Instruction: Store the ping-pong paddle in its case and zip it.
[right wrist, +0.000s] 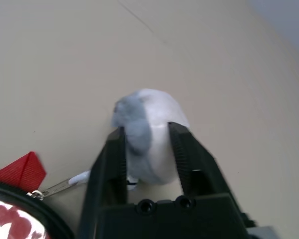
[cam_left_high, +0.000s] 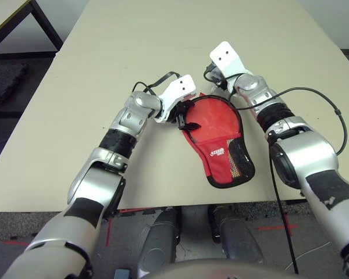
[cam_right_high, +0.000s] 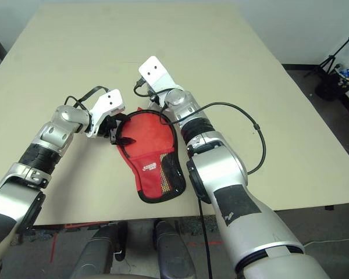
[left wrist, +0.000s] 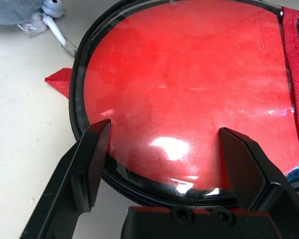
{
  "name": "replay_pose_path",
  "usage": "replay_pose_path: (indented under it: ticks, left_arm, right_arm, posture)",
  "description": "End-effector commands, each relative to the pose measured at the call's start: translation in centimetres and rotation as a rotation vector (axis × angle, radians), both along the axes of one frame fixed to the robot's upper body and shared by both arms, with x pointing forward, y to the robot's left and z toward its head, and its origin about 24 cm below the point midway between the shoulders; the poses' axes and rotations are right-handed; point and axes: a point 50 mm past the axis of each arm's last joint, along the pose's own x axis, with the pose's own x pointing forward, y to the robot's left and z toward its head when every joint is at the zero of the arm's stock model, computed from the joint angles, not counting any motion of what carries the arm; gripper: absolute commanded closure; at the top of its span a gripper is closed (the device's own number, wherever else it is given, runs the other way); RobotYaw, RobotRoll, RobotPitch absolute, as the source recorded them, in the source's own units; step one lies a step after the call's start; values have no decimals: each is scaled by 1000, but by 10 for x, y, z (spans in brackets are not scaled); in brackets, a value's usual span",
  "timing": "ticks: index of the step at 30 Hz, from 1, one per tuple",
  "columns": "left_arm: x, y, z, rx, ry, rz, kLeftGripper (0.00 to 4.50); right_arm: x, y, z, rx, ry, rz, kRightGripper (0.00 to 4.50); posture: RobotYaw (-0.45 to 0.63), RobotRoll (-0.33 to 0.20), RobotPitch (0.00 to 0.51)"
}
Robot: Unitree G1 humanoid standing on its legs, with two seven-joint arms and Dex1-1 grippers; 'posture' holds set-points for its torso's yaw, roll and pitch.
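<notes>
Case [cam_left_high: 221, 139] lies flat; right jaws [right wrist: 148, 149] are closing on its pom-pom [right wrist: 149, 129], left jaws [left wrist: 164, 164] spread wide.

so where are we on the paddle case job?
Done: the paddle lies inside the open case, its red face showing within the black zipper rim. In hand: the right tool is closing on the white pom-pom of the zipper pull, past the case's round end; the left tool is open over the case rim at the paddle's face. Left: the zipper looks not yet run, so zipping remains.
</notes>
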Motion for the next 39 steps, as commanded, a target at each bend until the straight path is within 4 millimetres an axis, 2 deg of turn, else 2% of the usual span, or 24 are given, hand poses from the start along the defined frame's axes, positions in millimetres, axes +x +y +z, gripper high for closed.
replay_pose_path:
  ticks: [1,2,9,13,20,26,34,39]
  left_arm:
    - [-5,1,-18,36,62,-4,0]
    - [-5,0,-18,35,63,-4,0]
    - [-5,0,-18,32,62,-4,0]
    - [-5,0,-18,33,61,-3,0]
    - [-5,-1,-22,33,70,-4,0]
    - [-6,-3,-25,28,89,-7,0]
    - [-4,-8,-26,28,96,-20,0]
    - [-4,-9,-26,28,96,-27,0]
  right_arm:
    - [1,-2,1,-6,-9,-9,4170]
    - [1,-3,1,-6,-10,-10,4478]
    - [2,-8,3,26,-24,-32,4478]
    - [2,-18,2,15,-19,-56,4478]
    - [-6,-67,7,-91,29,-104,4478]
    - [-44,-101,9,-151,116,-104,4478]
    - [-100,-112,9,-205,248,-61,4478]
    - [-126,-119,12,-243,327,-41,4478]
  posture:
    - [-22,0,183]
    - [-22,0,184]
    - [-25,0,181]
    - [-28,0,179]
    - [-62,0,182]
    - [-94,0,188]
    - [-126,0,193]
    - [-134,0,200]
